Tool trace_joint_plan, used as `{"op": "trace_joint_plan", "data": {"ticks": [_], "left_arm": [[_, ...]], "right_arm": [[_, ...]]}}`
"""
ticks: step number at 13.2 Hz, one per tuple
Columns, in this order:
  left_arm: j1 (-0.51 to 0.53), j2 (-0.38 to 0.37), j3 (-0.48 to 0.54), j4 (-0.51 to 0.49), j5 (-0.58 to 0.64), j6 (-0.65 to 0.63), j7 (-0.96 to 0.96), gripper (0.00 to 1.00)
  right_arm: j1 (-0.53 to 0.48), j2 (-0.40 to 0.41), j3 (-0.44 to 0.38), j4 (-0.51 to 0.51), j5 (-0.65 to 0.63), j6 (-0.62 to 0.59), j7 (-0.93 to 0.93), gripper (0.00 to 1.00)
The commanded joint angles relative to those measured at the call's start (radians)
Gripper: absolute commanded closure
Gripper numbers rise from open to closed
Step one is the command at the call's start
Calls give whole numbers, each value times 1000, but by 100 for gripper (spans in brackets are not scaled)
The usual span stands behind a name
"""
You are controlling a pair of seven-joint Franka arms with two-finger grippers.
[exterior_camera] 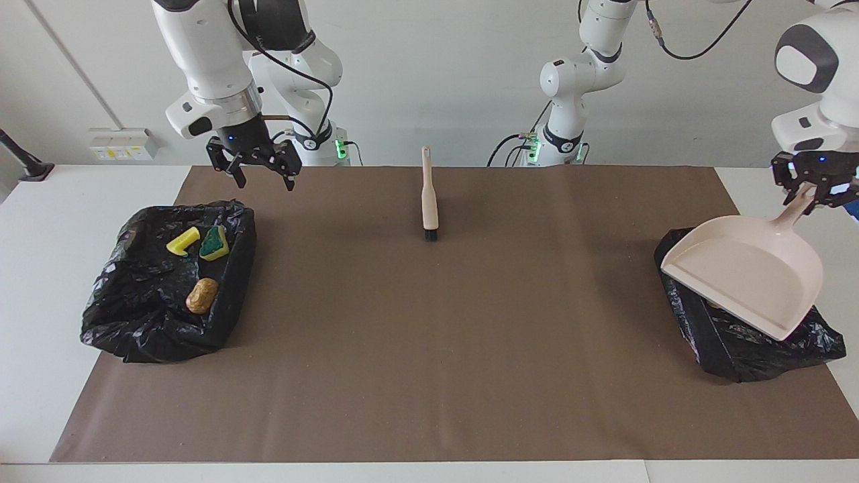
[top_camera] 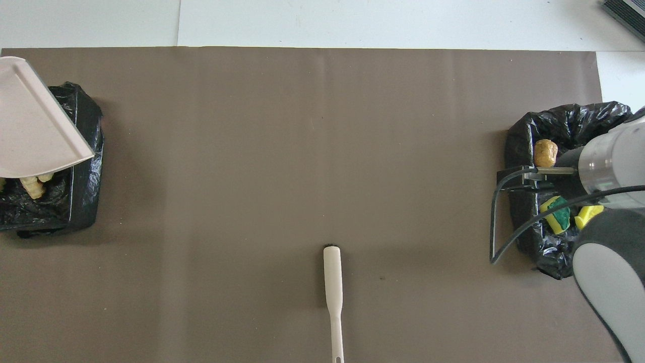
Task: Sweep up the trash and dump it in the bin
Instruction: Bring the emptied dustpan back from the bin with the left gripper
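Dustpan (exterior_camera: 748, 275) was clamped by left gripper (exterior_camera: 811, 191), tilted over bin bag (exterior_camera: 745, 349) to shed scraps (top_camera: 34, 184); right gripper (exterior_camera: 258, 171) waited open-fingered.

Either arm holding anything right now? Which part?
The left gripper holds the dustpan by the end of its handle, tilted over a black bin bag. The right gripper is open, holding nothing.
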Motion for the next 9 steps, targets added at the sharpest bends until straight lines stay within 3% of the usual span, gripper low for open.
{"op": "trace_joint_plan", "data": {"ticks": [1,3,9], "left_arm": [[-128,-4,17,-55,-63,8,-277,100],[-212,20,17,-69,-126,37,-461,100],[-478,138,19,-53,-226,176,-1018,100]], "right_arm": [[-43,14,-9,136,-14,-107,-62,0],[-43,14,-32,216,-17,-199,-102,0],[-41,-3,-69,201,-16,-217,-104,0]]}}
